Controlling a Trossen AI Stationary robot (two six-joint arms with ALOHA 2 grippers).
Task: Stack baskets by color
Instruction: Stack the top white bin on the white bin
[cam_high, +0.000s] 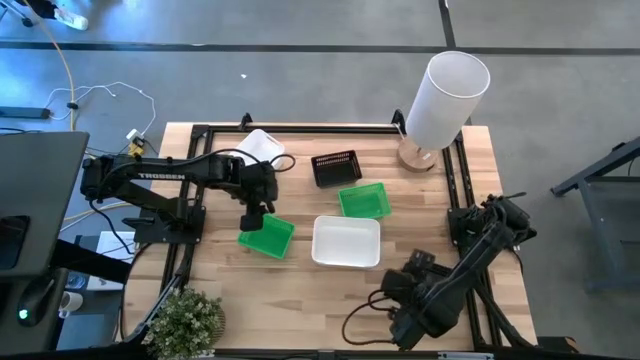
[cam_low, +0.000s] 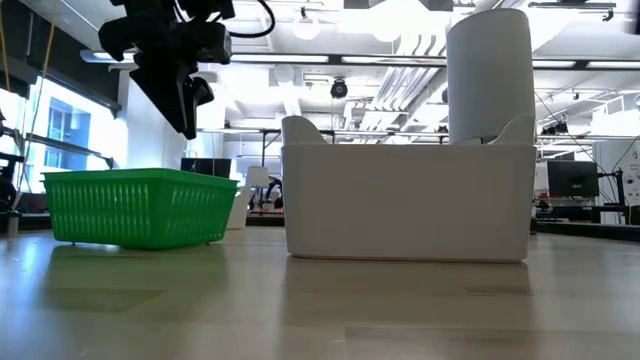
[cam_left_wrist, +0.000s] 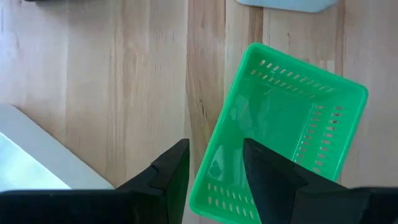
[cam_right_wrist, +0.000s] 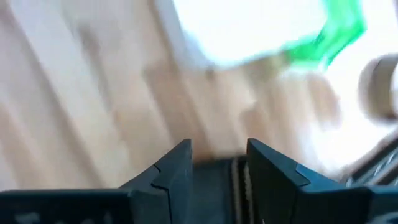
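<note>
high: left gripper (cam_high: 262, 212) hangs over a green basket (cam_high: 266, 236), jaws spread, empty; white basket (cam_high: 346, 241) mid-worktop; right gripper (cam_high: 400, 322) at the near edge | low: green basket (cam_low: 140, 207) beside white basket (cam_low: 408, 200) | right wrist: jaws parted, empty

The only readable text is the white word "TROSSEN", printed along the dark upper link of the left arm (cam_high: 165, 176) in the high view, just left of the green basket (cam_high: 266, 236). Nothing else carries legible lettering, labels or numbers.
</note>
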